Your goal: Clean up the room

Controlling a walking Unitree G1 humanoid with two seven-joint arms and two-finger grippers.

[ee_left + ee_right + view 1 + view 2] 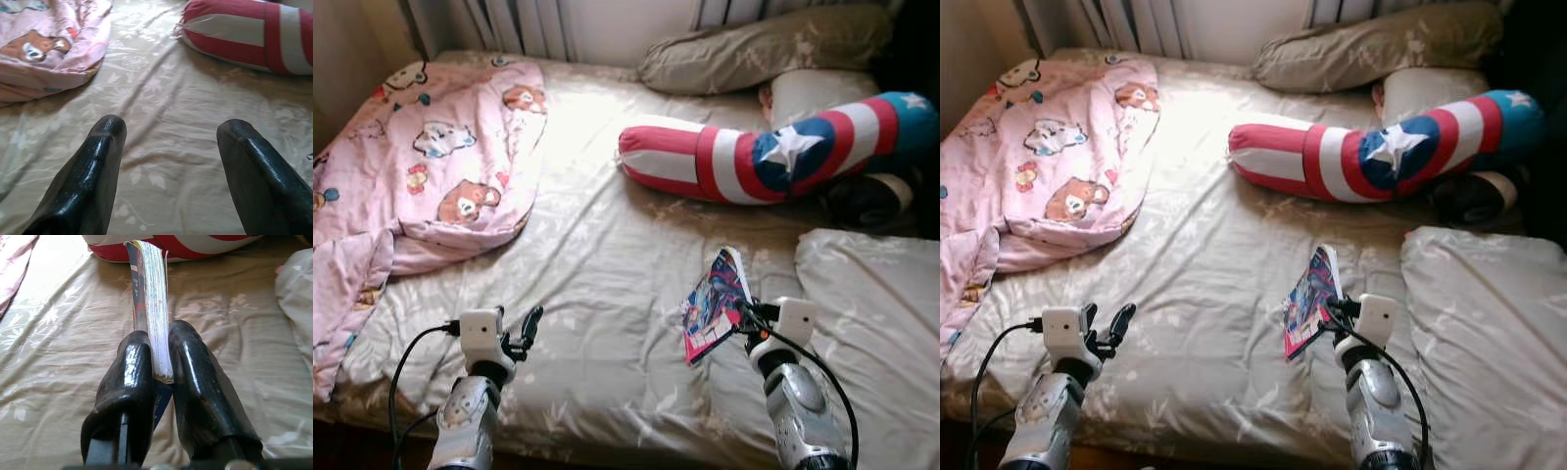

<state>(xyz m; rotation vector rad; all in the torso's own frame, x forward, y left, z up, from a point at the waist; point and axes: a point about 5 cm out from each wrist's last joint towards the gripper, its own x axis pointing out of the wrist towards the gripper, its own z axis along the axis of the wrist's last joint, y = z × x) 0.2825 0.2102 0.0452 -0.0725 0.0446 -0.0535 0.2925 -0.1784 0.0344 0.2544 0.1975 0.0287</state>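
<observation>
The right gripper (159,369) has its fingers clamped on the bottom edge of the book (714,302), whose long axis runs straight out from the fingers and tilts up off the bed (597,284). It's a thick paperback with a bright, busy cover. The left gripper (168,147) hangs spread and empty nearby.

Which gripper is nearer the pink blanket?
Left. The left gripper hangs open over the sheet just below the pink blanket; the right gripper, shut on the book, sits across the bed.
</observation>
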